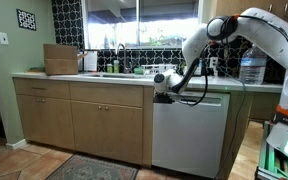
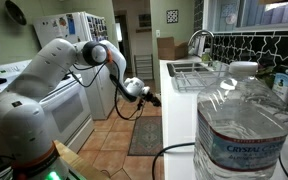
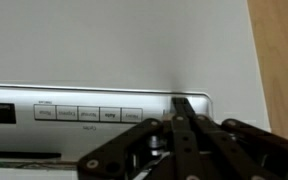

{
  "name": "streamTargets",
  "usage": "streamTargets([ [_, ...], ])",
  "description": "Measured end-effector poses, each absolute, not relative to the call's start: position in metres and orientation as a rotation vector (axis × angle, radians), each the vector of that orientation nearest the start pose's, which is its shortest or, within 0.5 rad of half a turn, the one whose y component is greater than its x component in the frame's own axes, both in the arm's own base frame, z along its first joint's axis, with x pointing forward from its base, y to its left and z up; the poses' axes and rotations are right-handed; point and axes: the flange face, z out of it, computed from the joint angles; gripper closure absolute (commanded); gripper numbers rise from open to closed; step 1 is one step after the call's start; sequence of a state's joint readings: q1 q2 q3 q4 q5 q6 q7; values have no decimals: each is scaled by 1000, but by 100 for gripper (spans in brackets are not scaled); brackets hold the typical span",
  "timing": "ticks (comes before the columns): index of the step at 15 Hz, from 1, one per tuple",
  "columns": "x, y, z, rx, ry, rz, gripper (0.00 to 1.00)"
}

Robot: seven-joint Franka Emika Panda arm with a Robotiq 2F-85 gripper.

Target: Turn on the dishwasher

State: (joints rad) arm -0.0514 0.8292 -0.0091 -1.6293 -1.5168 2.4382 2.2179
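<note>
Your tall white flat-fronted dishwasher (image 1: 192, 135) stands under the countertop, just beside the tan wooden cabinet doors (image 1: 79, 125). The white Franka arm (image 1: 269, 35) reaches across to the dishwasher's upper corner nearest those doors. In the wrist view, a silver control strip (image 3: 19, 100) runs along the top of the dishwasher front, carrying a row of small rectangular buttons (image 3: 88, 113). Your black gripper (image 3: 181, 108) has its fingers (image 3: 187, 125) pinched together with nothing held (tips apparently touching the strip, just past the last button).
</note>
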Motion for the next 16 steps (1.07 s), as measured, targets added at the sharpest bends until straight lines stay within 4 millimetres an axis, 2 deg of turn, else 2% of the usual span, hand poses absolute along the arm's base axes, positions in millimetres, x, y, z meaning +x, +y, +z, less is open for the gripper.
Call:
streamTargets([
  [7, 686, -46, 138, -2929, 1586, -1320, 100],
  [12, 694, -54, 150, -2888, 1677, -1173, 100],
  [16, 695, -58, 155, -2862, 1667, -1085, 100],
])
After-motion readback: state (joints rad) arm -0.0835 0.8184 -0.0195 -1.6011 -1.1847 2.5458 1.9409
